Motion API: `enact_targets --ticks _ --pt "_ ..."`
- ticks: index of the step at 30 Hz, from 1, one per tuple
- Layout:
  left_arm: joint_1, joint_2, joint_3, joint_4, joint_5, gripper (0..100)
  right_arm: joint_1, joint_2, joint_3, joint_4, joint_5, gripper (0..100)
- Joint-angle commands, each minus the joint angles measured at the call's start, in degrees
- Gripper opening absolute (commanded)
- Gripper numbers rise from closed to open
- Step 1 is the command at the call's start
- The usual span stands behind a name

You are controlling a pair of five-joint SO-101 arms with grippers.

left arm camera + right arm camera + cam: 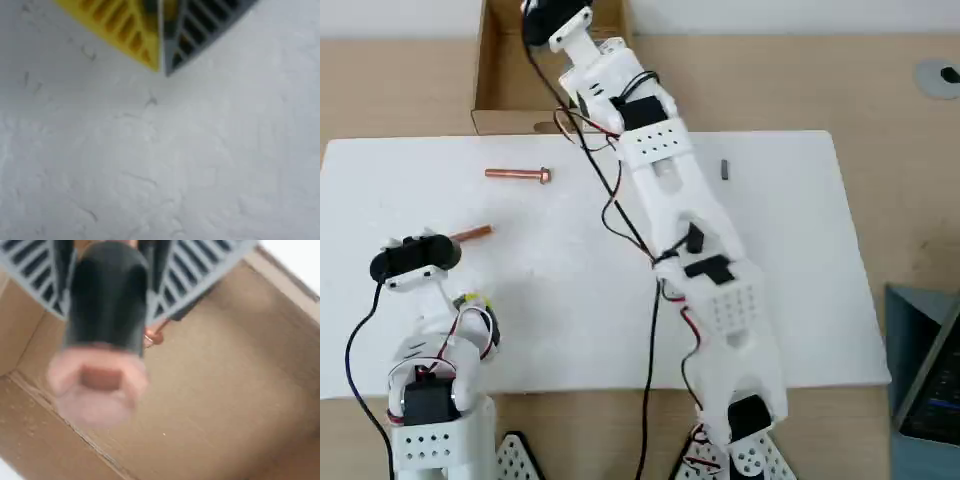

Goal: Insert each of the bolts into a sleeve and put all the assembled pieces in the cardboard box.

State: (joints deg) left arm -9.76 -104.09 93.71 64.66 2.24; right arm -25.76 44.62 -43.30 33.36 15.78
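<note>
My right gripper (107,300) is shut on a black sleeve (107,295) with a copper bolt head (97,382) showing at its end. It hangs above the floor of the cardboard box (225,405). A small copper piece (153,336) shows just beside the sleeve. In the high view the right arm stretches to the cardboard box (500,80) at the back. A loose copper bolt (517,175) lies on the white mat (570,300). A second bolt (470,234) lies beside the left arm's wrist. My left gripper (162,67) is shut on nothing, its yellow and grey fingers touching just over the mat.
A small dark sleeve (725,169) lies on the mat to the right of the right arm. Cables hang from both arms. A dark object (925,370) sits off the mat at the right edge of the table.
</note>
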Motion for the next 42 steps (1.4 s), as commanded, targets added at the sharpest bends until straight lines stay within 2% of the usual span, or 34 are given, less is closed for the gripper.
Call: enact_targets --ticks 1,6,14,26,32,42 --pt "-0.4 -0.5 -0.4 -0.6 0.2 0 0.3 3.9 -10.1 -1.6 4.6 1.2" --pt "-0.4 -0.5 -0.4 -0.6 0.2 0 0.2 9.0 -14.6 -1.6 9.8 1.6" --pt "-0.4 -0.5 -0.4 -0.6 0.2 0 0.2 10.0 -14.9 1.9 10.8 16.4" --pt "-0.4 -0.5 -0.4 -0.6 0.1 0 0.3 9.5 -17.5 4.3 10.6 16.4" --pt "-0.4 -0.5 -0.4 -0.6 0.1 0 0.6 9.4 -26.7 13.3 10.5 16.4" --pt "-0.4 -0.5 -0.4 -0.6 0.1 0 0.6 9.6 -47.3 35.1 10.5 16.4"
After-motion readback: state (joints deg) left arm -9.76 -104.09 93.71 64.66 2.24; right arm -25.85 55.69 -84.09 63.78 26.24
